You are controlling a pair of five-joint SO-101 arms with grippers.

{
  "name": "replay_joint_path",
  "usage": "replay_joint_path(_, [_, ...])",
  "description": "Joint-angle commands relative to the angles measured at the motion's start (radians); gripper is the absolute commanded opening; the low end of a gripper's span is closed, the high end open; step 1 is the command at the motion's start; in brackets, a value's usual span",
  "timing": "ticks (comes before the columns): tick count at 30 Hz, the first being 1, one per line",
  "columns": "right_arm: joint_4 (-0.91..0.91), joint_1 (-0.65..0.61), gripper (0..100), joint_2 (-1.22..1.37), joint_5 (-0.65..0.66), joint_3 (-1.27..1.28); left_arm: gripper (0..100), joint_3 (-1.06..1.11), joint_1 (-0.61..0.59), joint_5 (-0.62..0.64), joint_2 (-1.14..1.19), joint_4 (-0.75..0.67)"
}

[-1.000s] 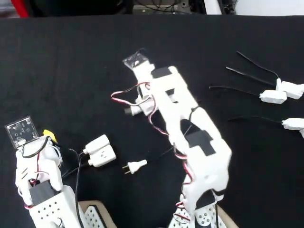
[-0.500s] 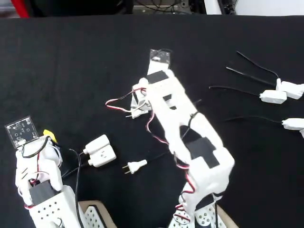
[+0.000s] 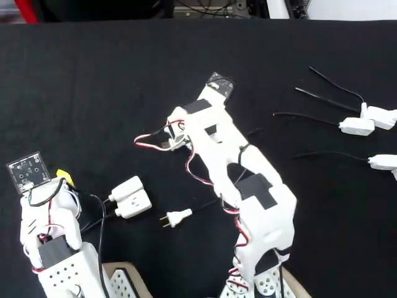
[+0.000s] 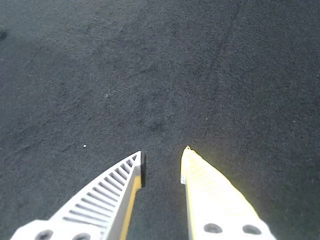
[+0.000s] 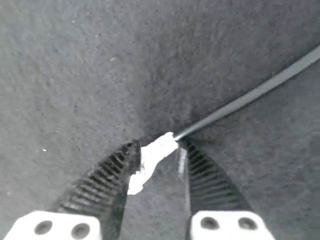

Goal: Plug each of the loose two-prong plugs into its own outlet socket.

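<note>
From above, the right arm (image 3: 231, 158) is stretched across the black cloth (image 3: 93, 81), and the left arm (image 3: 48, 217) sits folded at the near left. A two-prong plug (image 3: 178, 218) lies near the outlet block (image 3: 131, 197).

Left wrist: the left gripper (image 4: 162, 159) is narrowly parted over bare cloth.

Right wrist: the right gripper (image 5: 158, 145) is closing around a white corded plug (image 5: 146, 162).

High view, table (image 3: 93, 74):
- Lower left: left arm (image 3: 46, 230).
- Just to its right: outlet socket (image 3: 130, 197), with the loose plug (image 3: 178, 218) near its right.
- Centre: right arm (image 3: 248, 180), running from the bottom edge upward.
- Right edge: four more corded outlet sockets, well apart from the socket.

Right wrist view: plug (image 5: 155, 155) between the right gripper (image 5: 157, 145) fingers.
</note>
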Motion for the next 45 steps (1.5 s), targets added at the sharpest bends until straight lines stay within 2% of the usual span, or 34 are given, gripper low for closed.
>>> replay_joint_path(1, [-0.011,-0.052,8.8,0.016,-0.017,-0.005,14,0.019,0.013,-0.011,-0.005,-0.025])
replay_joint_path(8, [-0.014,-0.075,8.2,0.031,-0.021,-0.028,14,0.019,0.013,-0.011,-0.005,-0.025])
replay_joint_path(12, [-0.017,-0.075,1.1,0.031,-0.006,-0.030,14,0.019,0.013,-0.011,-0.005,-0.023])
replay_joint_path(15, [-0.006,-0.074,1.1,0.031,0.064,-0.045,14,0.019,0.013,-0.011,-0.005,-0.023])
replay_joint_path(18, [0.032,-0.060,1.1,0.016,0.209,-0.071,14,0.019,0.013,-0.011,-0.005,-0.023])
replay_joint_path(24, [0.269,0.003,1.1,-0.076,0.560,-0.203,14,0.019,0.013,-0.011,-0.005,-0.023])
replay_joint_path(27, [0.361,0.028,1.2,-0.076,0.801,-0.278,14,0.019,0.013,-0.011,-0.005,-0.023])
replay_joint_path(30, [0.420,0.035,1.2,-0.028,1.117,-0.321,14,0.019,0.013,-0.011,-0.005,-0.023])
replay_joint_path(32, [0.433,0.038,1.2,0.022,1.257,-0.348,14,0.019,0.013,-0.011,-0.005,-0.023])
replay_joint_path(40, [0.446,0.035,1.5,0.211,1.363,-0.424,14,0.019,0.013,-0.011,-0.005,-0.021])
replay_joint_path(45, [0.606,0.032,5.7,0.259,1.358,-0.529,14,0.019,0.013,-0.011,-0.005,-0.021])
